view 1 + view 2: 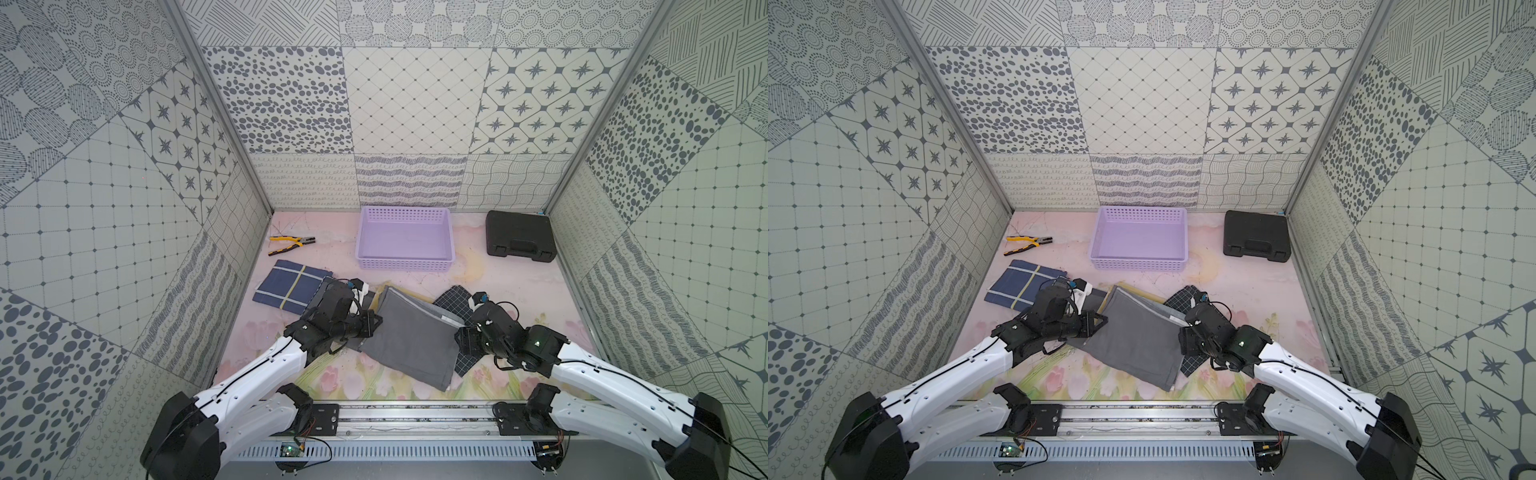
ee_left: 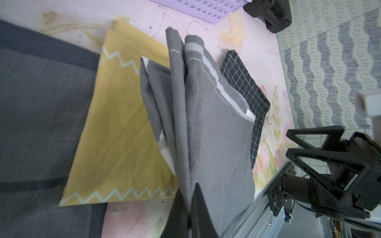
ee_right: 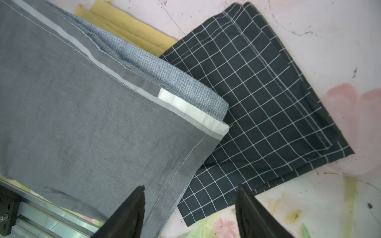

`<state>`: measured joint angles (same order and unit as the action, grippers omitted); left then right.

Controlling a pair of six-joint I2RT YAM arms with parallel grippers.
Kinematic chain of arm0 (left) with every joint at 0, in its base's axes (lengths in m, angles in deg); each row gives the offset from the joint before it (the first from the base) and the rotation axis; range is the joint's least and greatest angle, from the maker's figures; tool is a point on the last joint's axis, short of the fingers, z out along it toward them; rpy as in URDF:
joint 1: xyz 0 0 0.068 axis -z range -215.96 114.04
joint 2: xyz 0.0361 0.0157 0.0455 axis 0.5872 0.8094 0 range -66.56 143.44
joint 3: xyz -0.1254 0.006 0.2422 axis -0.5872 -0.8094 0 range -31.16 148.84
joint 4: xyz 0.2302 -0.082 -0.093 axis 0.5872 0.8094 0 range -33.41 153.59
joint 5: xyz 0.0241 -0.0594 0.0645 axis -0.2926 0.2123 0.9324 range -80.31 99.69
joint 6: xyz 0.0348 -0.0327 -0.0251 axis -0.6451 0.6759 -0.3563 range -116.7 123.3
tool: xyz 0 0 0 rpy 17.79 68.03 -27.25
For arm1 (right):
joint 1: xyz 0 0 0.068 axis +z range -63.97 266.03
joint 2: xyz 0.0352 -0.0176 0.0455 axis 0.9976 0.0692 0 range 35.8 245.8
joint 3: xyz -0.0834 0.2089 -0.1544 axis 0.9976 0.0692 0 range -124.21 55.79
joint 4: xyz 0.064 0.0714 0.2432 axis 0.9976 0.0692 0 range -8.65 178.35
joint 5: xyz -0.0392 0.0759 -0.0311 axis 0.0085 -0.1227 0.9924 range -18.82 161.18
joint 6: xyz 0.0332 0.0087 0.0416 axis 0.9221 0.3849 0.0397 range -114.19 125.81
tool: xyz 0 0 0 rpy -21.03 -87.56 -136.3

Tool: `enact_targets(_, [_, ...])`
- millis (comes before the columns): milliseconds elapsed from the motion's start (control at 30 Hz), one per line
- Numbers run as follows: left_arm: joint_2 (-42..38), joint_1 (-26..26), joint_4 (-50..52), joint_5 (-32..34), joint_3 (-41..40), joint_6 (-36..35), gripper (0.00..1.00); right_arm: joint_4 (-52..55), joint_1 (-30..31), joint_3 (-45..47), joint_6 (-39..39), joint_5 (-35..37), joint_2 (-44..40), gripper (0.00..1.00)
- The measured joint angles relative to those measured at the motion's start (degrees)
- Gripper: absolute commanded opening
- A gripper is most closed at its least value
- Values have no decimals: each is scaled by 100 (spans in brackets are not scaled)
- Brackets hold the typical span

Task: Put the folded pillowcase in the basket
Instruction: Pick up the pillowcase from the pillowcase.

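Currently in left tool, grey pillowcase; basket well apart

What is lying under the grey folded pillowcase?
A yellow zigzag-trimmed cloth and a black grid-patterned cloth poke out from beneath the grey pillowcase; their covered parts are hidden.

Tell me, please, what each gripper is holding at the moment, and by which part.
The left gripper is shut on the grey folded pillowcase, pinching the edge on that gripper's side. The right gripper is open and holds nothing.
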<state>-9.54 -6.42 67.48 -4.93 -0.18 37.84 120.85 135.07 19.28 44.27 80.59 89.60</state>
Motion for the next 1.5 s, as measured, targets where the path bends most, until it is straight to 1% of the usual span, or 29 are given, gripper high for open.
enact_targets(133, [-138,-96,46,184,-240,168,0,-245,-31,24,201,-157,280,70])
enact_targets(233, [-140,-131,44,306,-382,262,0,-544,-190,146,348,-415,387,69])
enact_targets(433, [-46,-157,7,496,-599,389,0,-1108,-625,474,509,-1034,636,68])
enact_targets(633, [118,-162,-70,603,-678,448,0,-1578,-719,492,549,-1460,1045,67])
enact_targets(900, [234,-177,-251,645,-793,483,0,-2096,-782,492,632,-1799,1655,66])
enact_targets(1100, [249,-192,-319,645,-850,487,0,-2365,-874,643,721,-1956,1888,64])
enact_targets(1233, [251,-192,-389,647,-885,490,0,-2546,-901,680,767,-2074,1993,60])
enact_targets(1333, [251,-192,-415,647,-892,490,0,-2693,-901,688,793,-2159,2072,55])
enact_targets(1433, [251,-195,-424,647,-896,490,0,-2789,-901,730,844,-2234,2085,48])
enact_targets(1500, [251,-195,-428,645,-896,490,0,-2830,-901,761,885,-2269,2083,40])
